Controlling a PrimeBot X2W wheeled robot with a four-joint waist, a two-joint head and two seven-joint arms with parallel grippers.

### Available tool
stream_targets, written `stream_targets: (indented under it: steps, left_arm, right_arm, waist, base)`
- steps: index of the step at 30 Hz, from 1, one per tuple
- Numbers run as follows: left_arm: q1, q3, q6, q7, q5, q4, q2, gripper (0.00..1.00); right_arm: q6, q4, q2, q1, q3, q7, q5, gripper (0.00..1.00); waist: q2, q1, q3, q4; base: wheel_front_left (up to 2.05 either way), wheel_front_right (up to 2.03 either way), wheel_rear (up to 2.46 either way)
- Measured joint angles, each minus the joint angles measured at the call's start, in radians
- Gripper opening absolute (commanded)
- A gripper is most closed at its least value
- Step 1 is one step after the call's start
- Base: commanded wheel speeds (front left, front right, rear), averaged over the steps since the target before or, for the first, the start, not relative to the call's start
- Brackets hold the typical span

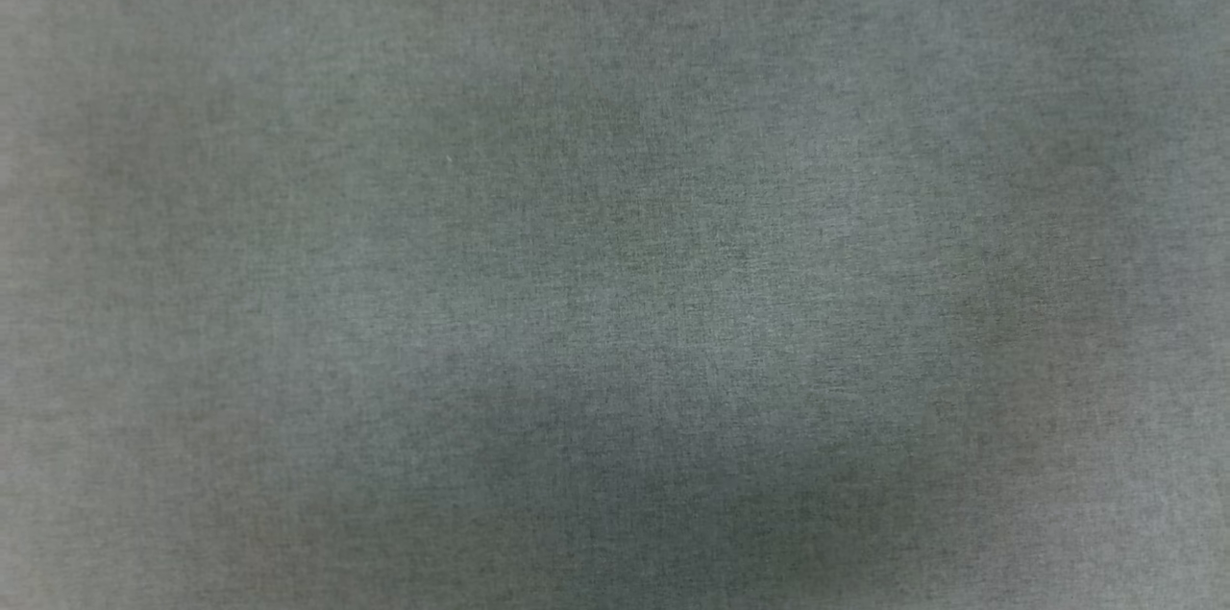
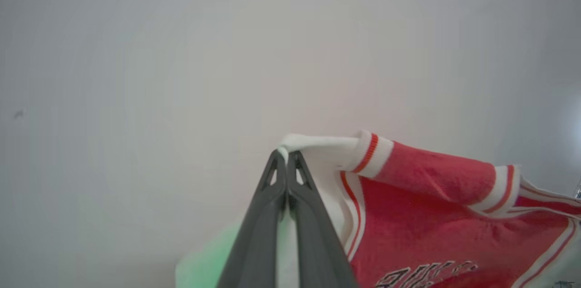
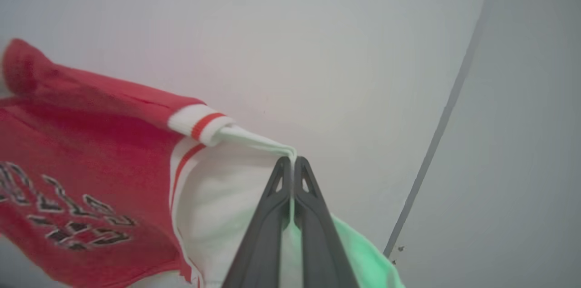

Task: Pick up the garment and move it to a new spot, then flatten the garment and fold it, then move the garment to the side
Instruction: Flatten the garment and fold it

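Garment: the garment [image 2: 431,197] is a red jersey T-shirt spread between the two claws, with black white-edged lettering [image 2: 422,276] low on its chest.
Left claw: the left claw [image 2: 287,154] has its fingers pressed together. The tips pinch the end of one white sleeve [image 2: 317,143], and the garment's red body spreads to the right of them in the left wrist view.
Right claw: the right claw [image 3: 292,161] is likewise closed tight on the end of the other white sleeve [image 3: 254,140], with the garment's body to the left in the right wrist view.
Trim: a red-and-white striped cuff [image 2: 370,154] sits just beside the pinched sleeve end.
Behind the garment: a pale plain surface [image 2: 181,52].
On each white sleeve: a green patch [image 2: 204,261], blurred.
Off to the garment's side: a thin grey line [image 3: 435,143] slants well apart from it, and a dark speck [image 2: 18,114] sits far from it.
In the way: each claw's own dark fingers cover part of the sleeve and the middle of the green patch.
Head view: grey woven cloth [image 1: 615,264], out of focus — its place relative to the garment cannot be told.
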State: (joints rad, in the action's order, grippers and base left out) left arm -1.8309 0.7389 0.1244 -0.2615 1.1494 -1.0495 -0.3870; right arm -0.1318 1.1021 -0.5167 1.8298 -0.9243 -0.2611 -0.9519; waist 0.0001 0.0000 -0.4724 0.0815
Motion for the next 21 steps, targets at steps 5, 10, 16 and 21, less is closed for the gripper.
stream_targets:
  steps: [5, 10, 16, 21]
  left_arm:
    - [0.243, -0.043, 0.005, -0.002, 0.009, 0.075, -0.015, 0.00]
    - [0.560, 0.036, 0.005, 0.002, 0.089, 0.285, -0.070, 0.00]
    - [0.917, 0.047, 0.005, -0.002, 0.185, 0.533, -0.159, 0.00]
    - [1.168, 0.098, 0.005, -0.002, 0.213, 0.714, -0.229, 0.00]
  right_arm:
    - [0.000, -0.077, -0.012, -0.192, -0.068, 0.000, -0.020, 0.00]
    - [0.000, -0.207, -0.090, -0.404, -0.149, 0.033, -0.097, 0.00]
    - [0.000, -0.419, -0.215, -0.635, -0.234, 0.070, -0.178, 0.00]
    - [0.000, -0.607, -0.326, -0.820, -0.287, 0.091, -0.228, 0.00]
  waist:
    - [0.0000, 0.0000, 0.036, 0.000]
    - [0.0000, 0.0000, 0.075, 0.000]
    - [0.0000, 0.0000, 0.123, -0.004]
    - [0.0000, 0.0000, 0.164, -0.006]
  base:
    - [0.00, 0.00, 0.00]
    - [0.00, 0.00, 0.00]
    - [0.00, 0.00, 0.00]
    - [0.00, 0.00, 0.00]
